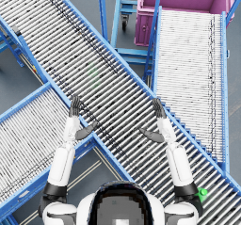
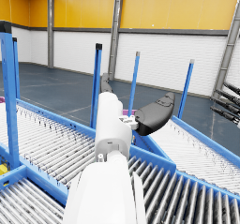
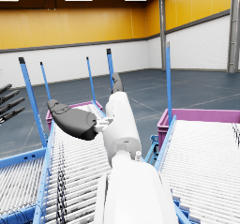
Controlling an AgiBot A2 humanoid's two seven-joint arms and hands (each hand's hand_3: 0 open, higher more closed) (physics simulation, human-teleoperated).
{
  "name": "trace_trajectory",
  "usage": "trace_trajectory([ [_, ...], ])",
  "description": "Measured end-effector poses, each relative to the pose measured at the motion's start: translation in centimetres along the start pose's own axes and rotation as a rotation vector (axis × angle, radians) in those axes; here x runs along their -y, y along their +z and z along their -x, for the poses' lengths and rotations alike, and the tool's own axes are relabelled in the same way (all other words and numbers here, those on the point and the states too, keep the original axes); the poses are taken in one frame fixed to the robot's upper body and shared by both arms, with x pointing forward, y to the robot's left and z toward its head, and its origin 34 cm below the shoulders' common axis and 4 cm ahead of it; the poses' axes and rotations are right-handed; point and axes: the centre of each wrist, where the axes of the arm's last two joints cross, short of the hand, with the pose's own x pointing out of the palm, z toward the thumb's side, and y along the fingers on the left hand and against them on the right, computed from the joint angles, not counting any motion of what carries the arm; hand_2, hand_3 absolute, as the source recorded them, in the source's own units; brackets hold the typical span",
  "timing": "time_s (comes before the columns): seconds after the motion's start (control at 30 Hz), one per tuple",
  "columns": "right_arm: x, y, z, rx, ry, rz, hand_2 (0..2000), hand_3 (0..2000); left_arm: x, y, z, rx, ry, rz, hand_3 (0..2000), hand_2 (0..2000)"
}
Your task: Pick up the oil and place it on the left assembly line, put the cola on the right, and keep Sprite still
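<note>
Hovering over the central conveyor (image 1: 117, 92); left hand (image 1: 75, 121), right hand (image 1: 161, 123) spread, empty.

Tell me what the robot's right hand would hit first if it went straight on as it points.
The right hand points across the middle roller conveyor, bare ahead of it; it would probably meet the conveyor's blue side rail first, though depth is unclear.
</note>
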Motion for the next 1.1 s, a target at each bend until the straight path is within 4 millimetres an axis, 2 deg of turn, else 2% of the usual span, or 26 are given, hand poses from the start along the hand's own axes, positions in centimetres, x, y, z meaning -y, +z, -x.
trace_trajectory([
  [1.1,0.00,0.00,0.00,0.000,0.000,0.000,0,0,0.00,0.00,0.00,0.000,0.000,0.000,0,0],
])
